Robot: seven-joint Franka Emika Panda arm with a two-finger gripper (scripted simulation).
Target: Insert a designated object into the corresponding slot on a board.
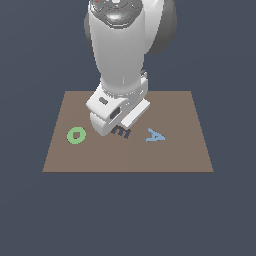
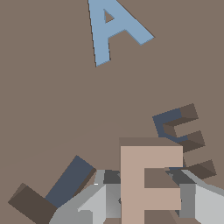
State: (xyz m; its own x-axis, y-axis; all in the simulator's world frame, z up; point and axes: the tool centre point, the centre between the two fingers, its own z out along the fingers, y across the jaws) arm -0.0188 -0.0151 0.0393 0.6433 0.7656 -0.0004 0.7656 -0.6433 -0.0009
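Fingers [image 2: 199,199] pale grey, one on each side of the tan-pink E block [image 2: 148,181], pressed against its flanks: gripper [image 2: 148,197] is pinching the block. Wrist view shows the block's flat face, spine and two arms; its lower part is cut off by the frame edge.

E-shaped recess [image 2: 181,135] lies just beside the block, partly covered by it (three brown-walled prongs stick out past the block's edge). Block and recess are not lined up; the recess sits turned relative to the block's arms. Whether the block touches the board [image 1: 175,155] cannot be told.

Another dark recess [image 2: 52,192], partly hidden behind a finger, lies on the block's other side; shape unclear.

Blue letter A [image 2: 114,28] lies flat on the board, well apart from the E recess.

Exterior view: the arm's hand [image 1: 117,111] is low over the board's middle, hiding the block. Dark E recess shows just beneath it. Green ring [image 1: 76,135] toward the exterior view's left of the recess, blue A toward the right.
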